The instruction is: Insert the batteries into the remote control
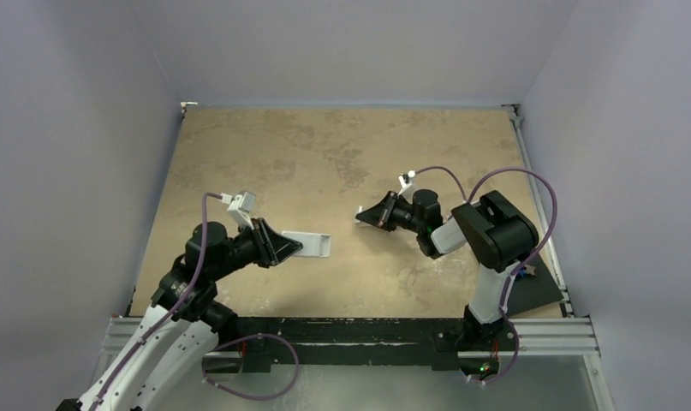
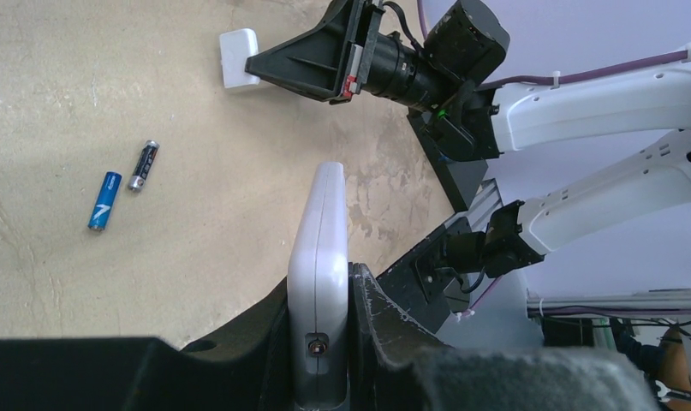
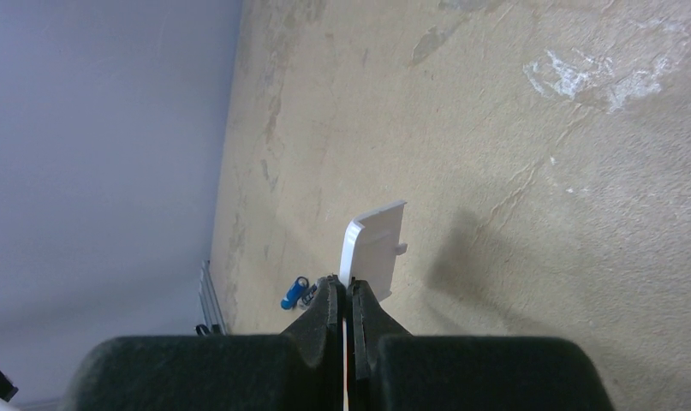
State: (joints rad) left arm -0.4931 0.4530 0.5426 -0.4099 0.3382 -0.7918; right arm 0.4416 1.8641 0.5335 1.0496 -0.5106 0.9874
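Observation:
My left gripper (image 1: 280, 247) is shut on the white remote control (image 1: 311, 245) and holds it edge-on above the table; in the left wrist view the remote (image 2: 318, 248) stands clamped between the jaws of that gripper (image 2: 318, 287). The two batteries lie side by side on the table, one blue (image 2: 104, 201) and one dark (image 2: 143, 164). I cannot make them out in the top view. My right gripper (image 3: 346, 283) is shut on the small white cover piece (image 3: 378, 247), low near the table. The blue battery (image 3: 294, 293) lies just past it.
The right gripper (image 2: 269, 65) and the cover (image 2: 237, 56) lie ahead of the remote in the left wrist view. A black plate (image 1: 540, 289) lies at the table's near right corner. Walls close in the table on three sides.

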